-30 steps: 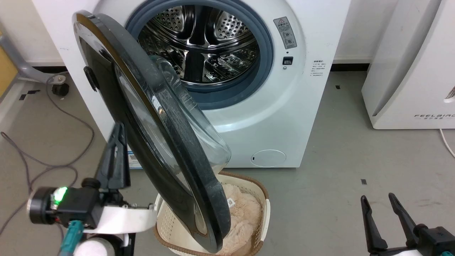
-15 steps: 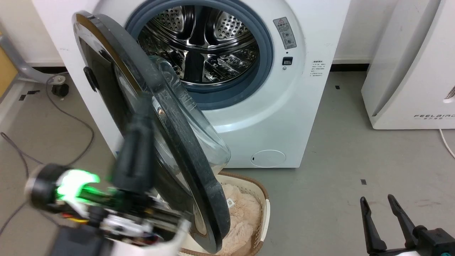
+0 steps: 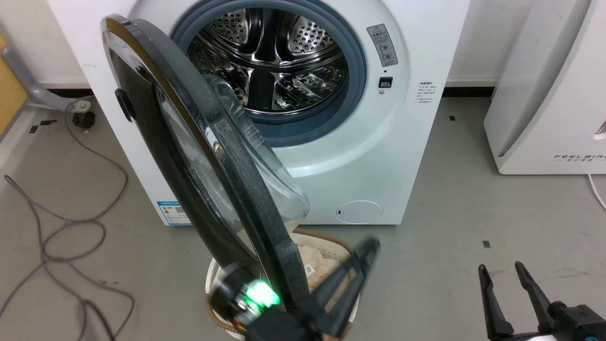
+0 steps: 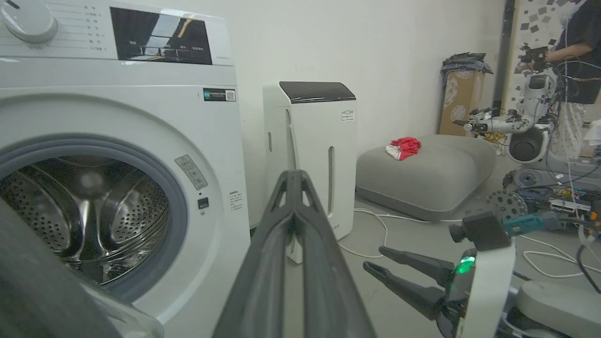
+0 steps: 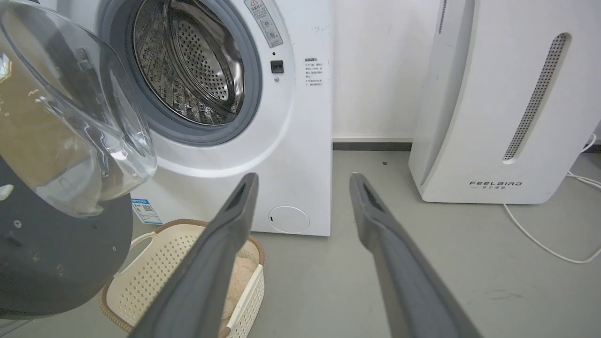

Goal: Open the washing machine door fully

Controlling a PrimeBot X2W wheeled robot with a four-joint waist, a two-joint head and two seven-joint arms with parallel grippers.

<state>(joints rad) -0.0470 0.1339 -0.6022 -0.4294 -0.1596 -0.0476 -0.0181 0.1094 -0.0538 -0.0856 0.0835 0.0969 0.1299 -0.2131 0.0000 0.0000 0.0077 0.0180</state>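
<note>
The washing machine door [image 3: 203,156] stands half open off the washing machine [image 3: 402,118]'s left edge, above a laundry basket [image 5: 150,267] — left gripper [image 4: 293,174] clenched empty by its lower rim, right gripper [image 5: 304,177] spread. A glancing push may skid off the glossy rim — door swings back

In the head view the left hand [image 3: 369,248] is smeared by motion, so its outline is unclear, and its base is cut by the bottom edge. The door [image 3: 236,189] hides the left half of the basket [image 3: 331,238] and the lower left part of the drum [image 3: 284,61]. The machine [image 3: 360,156] loses its top at the upper edge. The print on its labels [image 3: 426,92] is too small to read. The right hand [image 3: 500,267] is cut by the bottom edge just below its fingers. In the left wrist view the door is a dark blur in the lower left corner, and a person [image 4: 575,51] is cut by the right edge.
</note>
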